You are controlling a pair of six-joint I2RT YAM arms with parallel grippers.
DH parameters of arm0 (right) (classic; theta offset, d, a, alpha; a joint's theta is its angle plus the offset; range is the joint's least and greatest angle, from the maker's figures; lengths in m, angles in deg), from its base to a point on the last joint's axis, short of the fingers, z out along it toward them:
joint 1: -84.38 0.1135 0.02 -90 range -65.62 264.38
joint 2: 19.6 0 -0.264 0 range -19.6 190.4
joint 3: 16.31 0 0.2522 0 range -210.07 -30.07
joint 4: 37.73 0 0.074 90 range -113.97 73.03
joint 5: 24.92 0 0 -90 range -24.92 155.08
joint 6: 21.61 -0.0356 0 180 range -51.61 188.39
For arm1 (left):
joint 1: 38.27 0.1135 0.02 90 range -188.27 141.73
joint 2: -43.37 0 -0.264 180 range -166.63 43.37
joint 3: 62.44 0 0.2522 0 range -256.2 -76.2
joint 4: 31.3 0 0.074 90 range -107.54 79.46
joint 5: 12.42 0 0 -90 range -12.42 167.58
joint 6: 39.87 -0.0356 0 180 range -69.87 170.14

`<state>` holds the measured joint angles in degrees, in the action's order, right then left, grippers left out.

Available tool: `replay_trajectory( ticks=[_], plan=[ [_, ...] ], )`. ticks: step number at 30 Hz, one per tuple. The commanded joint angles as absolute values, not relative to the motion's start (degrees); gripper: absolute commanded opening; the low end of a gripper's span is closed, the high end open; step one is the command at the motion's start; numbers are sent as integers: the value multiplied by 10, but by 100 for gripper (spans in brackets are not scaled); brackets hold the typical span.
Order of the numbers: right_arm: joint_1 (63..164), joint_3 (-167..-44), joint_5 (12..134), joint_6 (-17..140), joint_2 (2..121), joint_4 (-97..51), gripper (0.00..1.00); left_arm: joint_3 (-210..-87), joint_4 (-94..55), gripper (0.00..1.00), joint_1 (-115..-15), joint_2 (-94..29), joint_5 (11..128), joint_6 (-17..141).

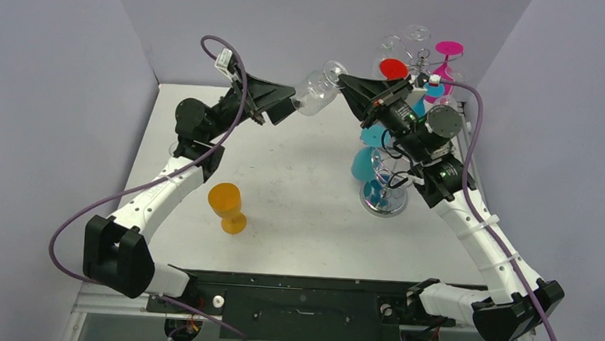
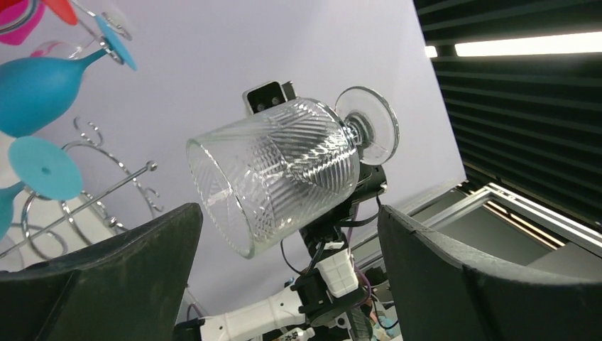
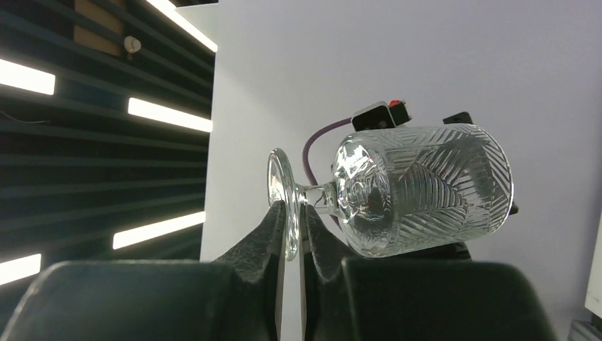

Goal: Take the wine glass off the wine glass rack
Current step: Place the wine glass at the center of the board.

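Two hands up; where's the wine glass?
— Table (image 1: 299, 178) bears the wine glass rack (image 1: 384, 201) at right. Clear wine glass (image 1: 315, 91) is airborne, left of it. Right hand (image 3: 291, 213) pinches its foot; left hand (image 1: 286, 109) gapes wide at its bowl.

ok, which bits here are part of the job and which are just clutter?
Job:
- clear wine glass
- right gripper, shut on its foot
- left gripper, open by its bowl
- wine glass rack

Clutter:
- orange goblet on the table
- teal glass, red-footed glass and pink-footed glass on the rack
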<state>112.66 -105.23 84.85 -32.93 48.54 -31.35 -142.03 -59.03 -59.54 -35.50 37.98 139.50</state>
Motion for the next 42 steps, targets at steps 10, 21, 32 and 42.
replay_trajectory(
  ticks=[10,21,32,42],
  plan=[
    [1144,-1011,823,-431,483,-519,0,-1437,-898,67,-628,-386,440,1564],
    [1146,-992,825,-448,482,-556,0,-1449,-894,14,-652,-380,447,1567],
    [1145,-1039,836,-288,451,-368,61,-1478,-718,0,-635,-343,410,1469],
    [1090,-1034,832,-158,416,-208,75,-1584,-261,0,-545,-267,388,1199]
  ],
)
